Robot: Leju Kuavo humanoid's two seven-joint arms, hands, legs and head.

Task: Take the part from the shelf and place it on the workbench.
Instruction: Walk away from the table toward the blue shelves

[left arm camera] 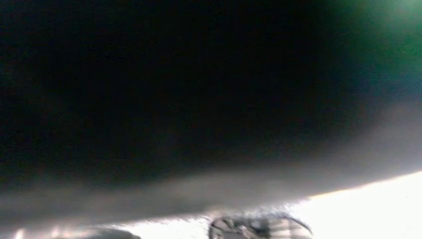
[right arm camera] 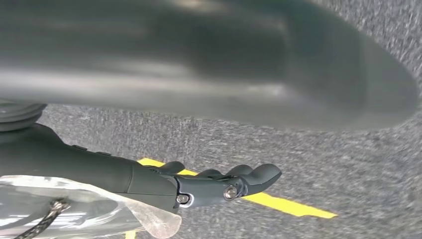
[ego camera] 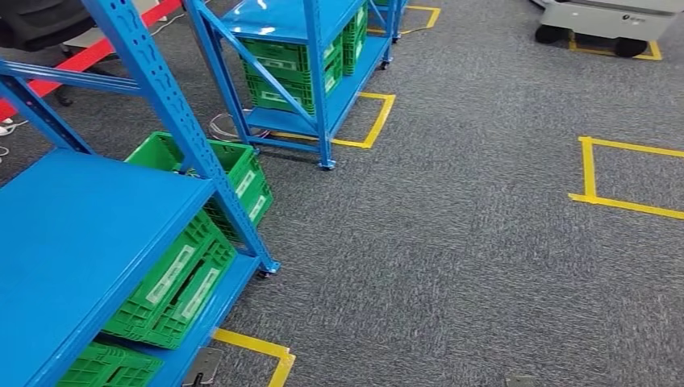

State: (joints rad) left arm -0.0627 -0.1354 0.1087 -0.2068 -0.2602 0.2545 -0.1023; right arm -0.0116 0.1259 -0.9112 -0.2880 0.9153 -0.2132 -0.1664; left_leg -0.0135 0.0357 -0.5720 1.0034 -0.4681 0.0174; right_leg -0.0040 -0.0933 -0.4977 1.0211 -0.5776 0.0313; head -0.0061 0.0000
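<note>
Fingers point(right arm camera: 249, 177) straight, holding nothing; left hand's state you can't tell; shelf point(ego camera: 81, 234) lies to your left, part unseen

— Right hand point(right arm camera: 219, 186): dark grey, smooth and rounded, fingers point(right arm camera: 259, 175) tapering to blunt tips.

— Silver screws set in the fingers?

— Yes, two round screw heads. Grey ribbed cover point(right arm camera: 17, 114) behind the hand, a clear plastic sheet point(right arm camera: 99, 214) beside it, with a braided cable point(right arm camera: 45, 216) beneath the plastic.

— And the left wrist view?

— Too dark and blurred to tell.
</note>
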